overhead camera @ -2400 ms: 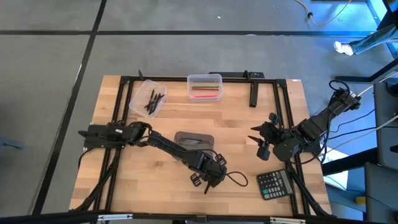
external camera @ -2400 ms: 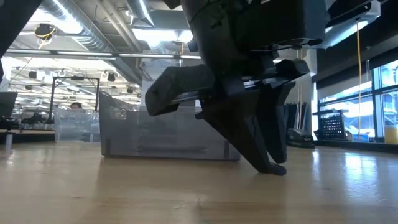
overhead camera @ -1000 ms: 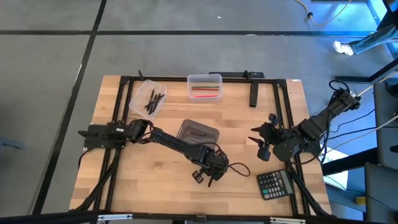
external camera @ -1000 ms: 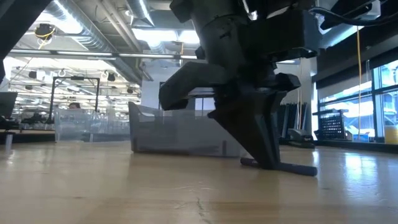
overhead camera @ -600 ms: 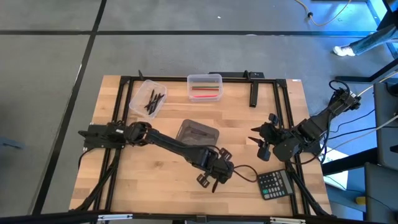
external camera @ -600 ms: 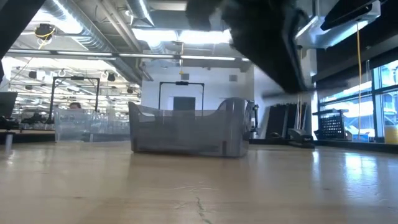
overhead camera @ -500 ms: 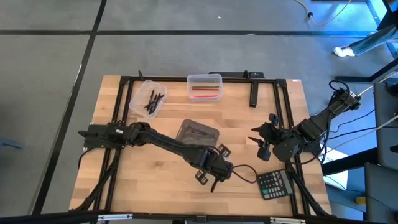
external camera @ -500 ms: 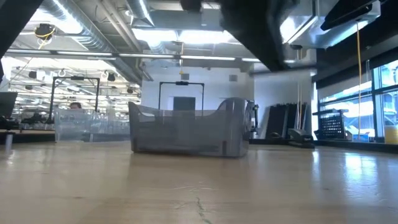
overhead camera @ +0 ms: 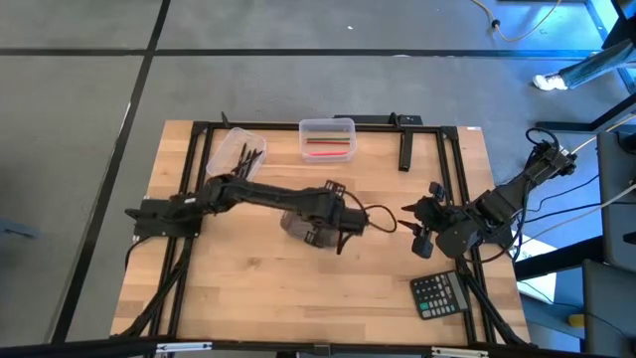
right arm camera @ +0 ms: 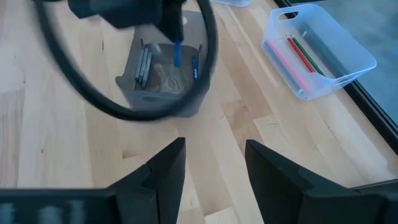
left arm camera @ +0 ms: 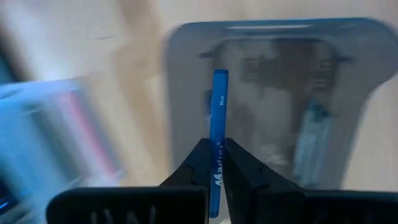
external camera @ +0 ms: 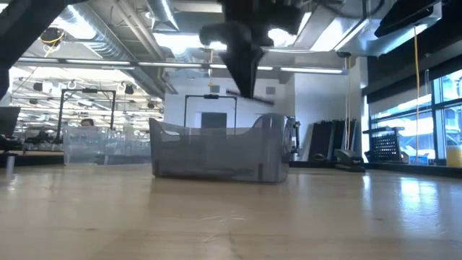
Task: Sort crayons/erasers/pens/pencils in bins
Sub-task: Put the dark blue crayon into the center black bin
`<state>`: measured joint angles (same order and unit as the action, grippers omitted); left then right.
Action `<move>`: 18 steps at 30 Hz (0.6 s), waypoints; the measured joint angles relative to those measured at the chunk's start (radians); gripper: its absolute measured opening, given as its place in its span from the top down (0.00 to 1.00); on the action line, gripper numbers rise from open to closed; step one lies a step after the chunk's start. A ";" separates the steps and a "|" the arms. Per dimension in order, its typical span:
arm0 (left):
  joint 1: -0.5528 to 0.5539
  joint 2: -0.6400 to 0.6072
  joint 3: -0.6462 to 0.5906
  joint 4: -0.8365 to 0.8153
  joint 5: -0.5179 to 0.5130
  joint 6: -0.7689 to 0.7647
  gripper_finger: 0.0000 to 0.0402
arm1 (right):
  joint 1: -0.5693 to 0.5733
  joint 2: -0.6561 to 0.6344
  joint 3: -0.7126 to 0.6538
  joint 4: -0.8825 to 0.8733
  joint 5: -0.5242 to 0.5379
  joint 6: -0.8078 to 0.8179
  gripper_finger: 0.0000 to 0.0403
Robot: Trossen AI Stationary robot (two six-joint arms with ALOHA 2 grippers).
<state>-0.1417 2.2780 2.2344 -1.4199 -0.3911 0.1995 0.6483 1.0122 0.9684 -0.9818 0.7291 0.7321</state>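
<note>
My left gripper (overhead camera: pixel 331 221) hangs above the smoky grey bin (overhead camera: pixel 295 227) in the middle of the table, shut on a blue crayon (left arm camera: pixel 219 99). The bin (right arm camera: pixel 155 93) rests on its base and has a few dark sticks lying in it. A clear bin (overhead camera: pixel 238 156) with dark sticks stands at the far left, and a clear bin (overhead camera: pixel 327 139) with red and pink sticks at the far middle. My right gripper (overhead camera: pixel 419 227) waits open over the table's right side, with nothing between its fingers (right arm camera: pixel 168 168). My left gripper pinches the blue crayon near its middle (left arm camera: pixel 217 134) between its two fingertips (left arm camera: pixel 200 163). The fingers point down and lie across the crayon. The crayon (external camera: pixel 249 95) hangs roughly level, clear of the table, above the grey bin's open top.
A black calculator (overhead camera: pixel 439 294) lies near the front right corner. A thick black bar (overhead camera: pixel 405 151) lies at the far right. A black cable loops beside my left gripper. Bare wood lies along the table's near side.
My left gripper has risen from the table's near middle with the blue crayon and swung toward the far edge and a little left, ending above the grey bin. The crayon, which lay on the wood a second ago, now hangs lifted clear.
</note>
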 joint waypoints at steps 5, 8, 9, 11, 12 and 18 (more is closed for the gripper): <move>0.037 0.000 -0.181 0.134 0.123 0.044 0.97 | 0.012 0.000 0.000 -0.023 -0.008 0.015 0.58; 0.059 0.000 -0.291 0.174 0.126 0.047 0.97 | 0.024 0.000 0.000 -0.056 -0.009 0.041 0.58; 0.065 0.000 -0.326 0.183 0.125 0.051 0.97 | 0.027 0.000 0.000 -0.064 -0.008 0.050 0.58; 0.075 0.000 -0.386 0.191 0.127 0.050 0.97 | 0.030 0.000 0.000 -0.076 -0.007 0.057 0.58; 0.080 0.000 -0.408 0.198 0.127 0.046 0.97 | 0.031 0.000 0.000 -0.077 -0.004 0.061 0.58; 0.089 -0.009 -0.471 0.264 0.174 0.045 0.97 | 0.031 0.000 0.000 -0.082 0.003 0.076 0.58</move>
<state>-0.0525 2.2688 1.7637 -1.1555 -0.2171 0.2447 0.6788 1.0122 0.9684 -1.0635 0.7319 0.8080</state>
